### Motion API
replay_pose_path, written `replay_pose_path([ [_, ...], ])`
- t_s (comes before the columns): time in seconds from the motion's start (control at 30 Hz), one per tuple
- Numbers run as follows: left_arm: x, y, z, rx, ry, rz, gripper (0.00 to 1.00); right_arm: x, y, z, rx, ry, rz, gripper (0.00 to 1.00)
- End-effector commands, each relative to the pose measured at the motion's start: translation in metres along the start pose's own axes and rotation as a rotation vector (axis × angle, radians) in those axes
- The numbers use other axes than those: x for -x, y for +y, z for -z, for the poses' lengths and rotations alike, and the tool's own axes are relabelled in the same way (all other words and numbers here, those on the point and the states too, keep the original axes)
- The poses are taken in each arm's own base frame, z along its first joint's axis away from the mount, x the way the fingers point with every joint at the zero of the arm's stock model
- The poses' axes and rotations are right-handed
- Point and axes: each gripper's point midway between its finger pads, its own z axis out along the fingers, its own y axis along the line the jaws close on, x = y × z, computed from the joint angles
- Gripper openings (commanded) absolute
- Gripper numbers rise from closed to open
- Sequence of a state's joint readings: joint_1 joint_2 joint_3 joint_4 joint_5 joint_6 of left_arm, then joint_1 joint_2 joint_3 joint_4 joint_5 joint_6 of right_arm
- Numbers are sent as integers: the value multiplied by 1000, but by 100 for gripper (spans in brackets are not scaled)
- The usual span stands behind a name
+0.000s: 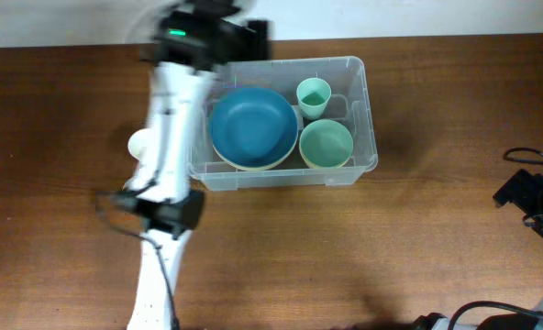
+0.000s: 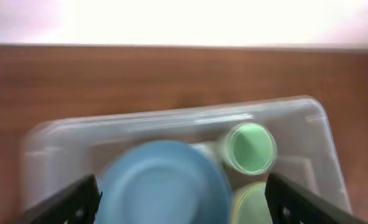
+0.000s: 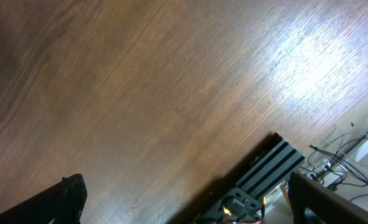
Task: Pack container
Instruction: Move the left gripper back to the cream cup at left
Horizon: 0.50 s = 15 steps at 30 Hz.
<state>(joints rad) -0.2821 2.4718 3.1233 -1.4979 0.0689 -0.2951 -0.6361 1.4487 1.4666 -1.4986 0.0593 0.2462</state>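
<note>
Since the left pincer (image 2: 183,182) hangs wide open and empty right over the big clear rectangular plastic container (image 1: 368,137), which sits by the far edge of the desk (image 1: 437,257) with its long side running left-right, that arm's clearly the closer one. Right pincer (image 3: 185,182) is open too, way off by the desk's right edge.

No legible text, brand, number or sign in any view. Large clear rectangular plastic container (image 1: 370,128): nothing readable on its walls or rim from overhead, and the left wrist view of it is too blurred to tell. Ribbed black block (image 3: 271,165) at the table edge, right wrist view: no marking I can make out.
</note>
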Motion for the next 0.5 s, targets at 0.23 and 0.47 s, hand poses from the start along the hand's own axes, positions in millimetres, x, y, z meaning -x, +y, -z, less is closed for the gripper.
replay_pose_path([
  [0.23,2,127,77,132,14,258,87,0,-1,-2,0,7,-3,99],
  [0.47,-11,150,65,118,96,267,87,0,-1,-2,0,7,-3,99],
])
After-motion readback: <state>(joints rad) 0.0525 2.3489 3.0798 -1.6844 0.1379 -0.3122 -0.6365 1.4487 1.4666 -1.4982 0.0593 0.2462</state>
